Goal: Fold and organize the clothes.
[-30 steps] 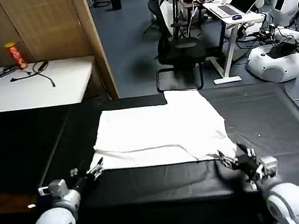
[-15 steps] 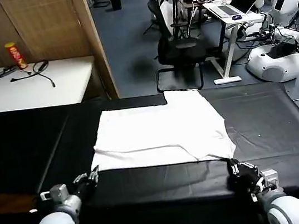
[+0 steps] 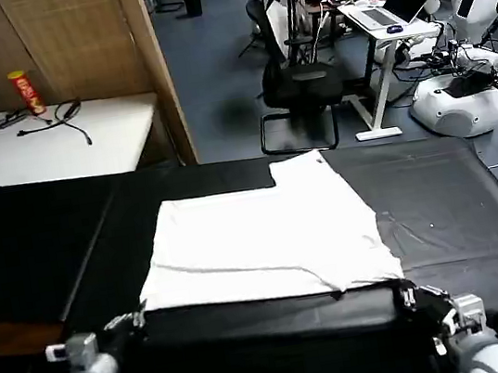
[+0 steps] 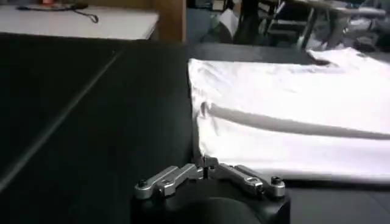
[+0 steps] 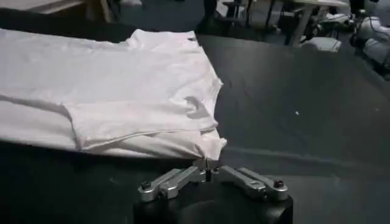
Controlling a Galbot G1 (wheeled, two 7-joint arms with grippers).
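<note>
The clothes are one white T-shirt (image 3: pixel 266 235), lying flat and partly folded on the black table (image 3: pixel 458 202). One sleeve points to the far side. My left gripper (image 3: pixel 139 315) sits low at the shirt's near left corner, shut on the hem (image 4: pixel 205 163). At the near right corner my right gripper (image 3: pixel 406 294) is shut on a small pinch of cloth (image 5: pixel 207 163). The shirt (image 5: pixel 122 91) shows a folded layer with a crease running across it. No print shows on the upper side.
A white side table (image 3: pixel 46 146) at the back left carries a red can (image 3: pixel 26 91) and cables. Behind it stands a wooden partition (image 3: pixel 78 43). Beyond the black table are an office chair (image 3: pixel 300 85), a desk with a laptop (image 3: pixel 388 16) and other robots (image 3: pixel 471 69).
Both grippers have drawn back toward the table's near edge, and the shirt's near edge has slid with them toward me. The shirt lies flatter and its left corner has shifted left.
</note>
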